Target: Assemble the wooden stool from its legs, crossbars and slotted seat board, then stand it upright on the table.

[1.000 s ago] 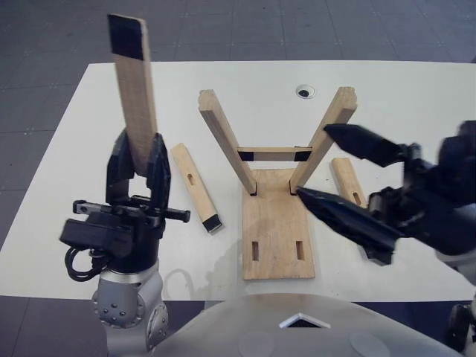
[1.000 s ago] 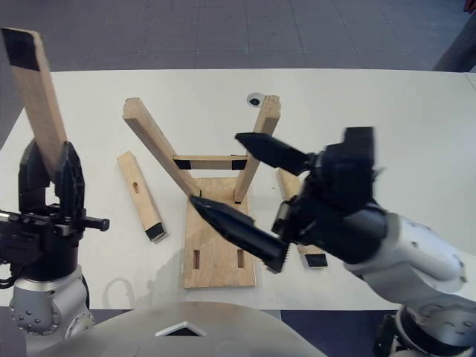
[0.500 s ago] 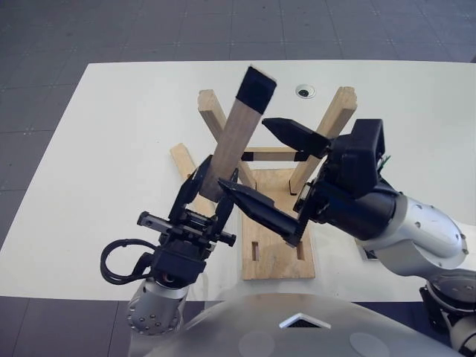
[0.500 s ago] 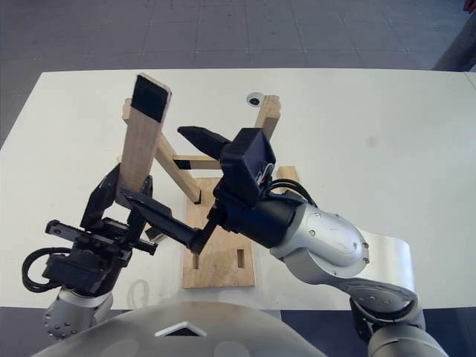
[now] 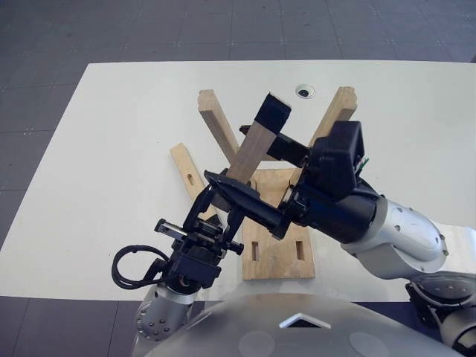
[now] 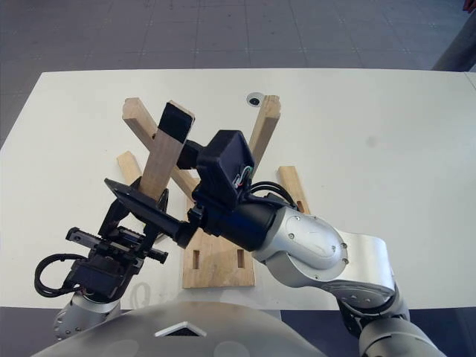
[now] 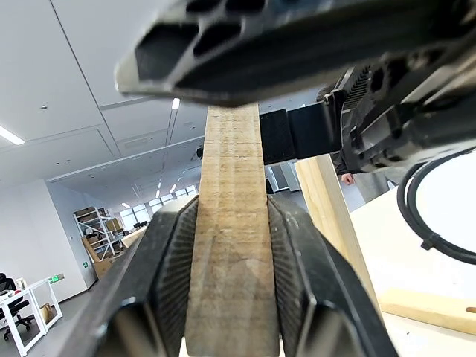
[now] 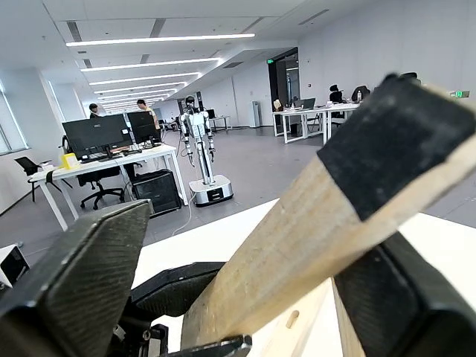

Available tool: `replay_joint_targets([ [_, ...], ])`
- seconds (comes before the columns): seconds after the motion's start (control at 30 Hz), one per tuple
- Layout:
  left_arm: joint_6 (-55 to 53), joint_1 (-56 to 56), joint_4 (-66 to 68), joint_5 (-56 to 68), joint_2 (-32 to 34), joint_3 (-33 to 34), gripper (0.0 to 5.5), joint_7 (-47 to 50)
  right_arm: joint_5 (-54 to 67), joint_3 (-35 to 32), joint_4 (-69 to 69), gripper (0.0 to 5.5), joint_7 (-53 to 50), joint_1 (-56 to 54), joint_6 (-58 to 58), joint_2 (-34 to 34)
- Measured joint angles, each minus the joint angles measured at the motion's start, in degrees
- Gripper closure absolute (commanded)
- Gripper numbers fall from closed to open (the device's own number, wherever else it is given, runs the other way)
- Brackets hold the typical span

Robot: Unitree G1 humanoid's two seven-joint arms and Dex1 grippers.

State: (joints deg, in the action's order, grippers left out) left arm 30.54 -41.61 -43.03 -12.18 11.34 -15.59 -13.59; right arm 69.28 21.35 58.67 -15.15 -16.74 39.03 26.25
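Steeply tilted crossbar point(image 5: 249, 152), top rightward

The left arm point(image 5: 158, 321) rises from the near left edge of the tabletop. Its wrist is bent so that the left claw point(image 5: 220, 195) points up and away, leaning toward the right. Both fingers point(image 7: 175, 275) press flat on opposite faces of a wooden crossbar point(image 7: 232, 245) (ribbed pads tight against the wood). The right arm point(image 5: 401, 230) comes in from the near right and crosses leftward, forearm roughly level. The right claw point(image 5: 227, 152) is spread wide and straddles the same crossbar higher up, one finger point(image 5: 290, 149) beyond it and the other on the near side.
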Motion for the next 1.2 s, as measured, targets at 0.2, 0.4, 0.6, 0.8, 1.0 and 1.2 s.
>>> replay_joint_targets([
  [0.2,0.3,-0.1,0.0,-0.4,0.5,-0.6,4.17,0.8,-1.5,1.3,-1.5,3.06,-0.1,0.0,0.5,-2.0],
  [0.4,0.8,-0.5,-0.2,-0.4,1.0,-0.7,4.17,1.6,-0.4,0.4,-2.4,4.15,-0.9,-0.1,0.7,-2.5],
  [0.6,0.8,-0.5,-0.3,-0.4,1.4,-0.7,4.17,1.8,11.9,-1.7,-4.1,4.93,-3.6,-1.0,0.0,-2.5],
  [0.8,0.4,-0.6,-0.6,-0.2,1.8,-0.6,4.17,1.8,21.5,-2.1,-6.4,4.98,-8.1,-1.9,-1.6,-2.5],
  [1.0,-0.4,-0.6,-0.9,0.2,2.1,-0.7,4.17,1.9,22.6,-2.1,-6.6,5.0,-9.4,-3.0,-1.6,-1.8],
  [1.2,-4.1,-0.3,-1.8,6.6,5.8,-2.3,3.31,-0.1,20.8,-1.8,-6.7,5.09,-9.1,-3.0,-1.4,-1.2],
])
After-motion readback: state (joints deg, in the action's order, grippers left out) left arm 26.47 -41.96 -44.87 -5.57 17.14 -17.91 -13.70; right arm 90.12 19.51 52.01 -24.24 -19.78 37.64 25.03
